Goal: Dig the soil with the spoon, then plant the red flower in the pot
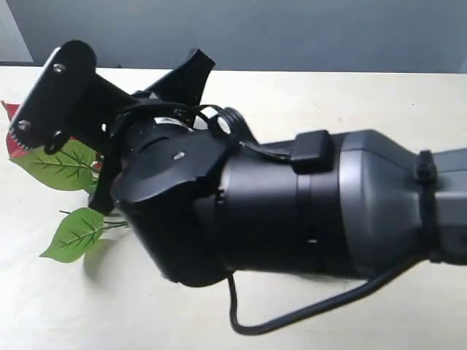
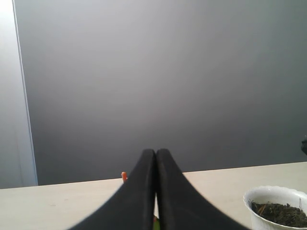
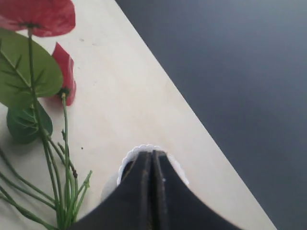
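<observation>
Soil [image 2: 280, 214] dark and crumbly in scalloped white pot [image 2: 254, 201], red flower [image 3: 41, 17] lying on table [image 3: 124, 105], left claw [image 2: 156, 158] pressed closed, right claw [image 3: 152, 158] closed too, both empty.

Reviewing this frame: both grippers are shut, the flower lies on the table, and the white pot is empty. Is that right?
Not quite. The pot is not empty: the left wrist view shows dark soil inside it. The rest stands: the left gripper and right gripper both have their fingers pressed together, and the red flower lies flat on the table.
</observation>
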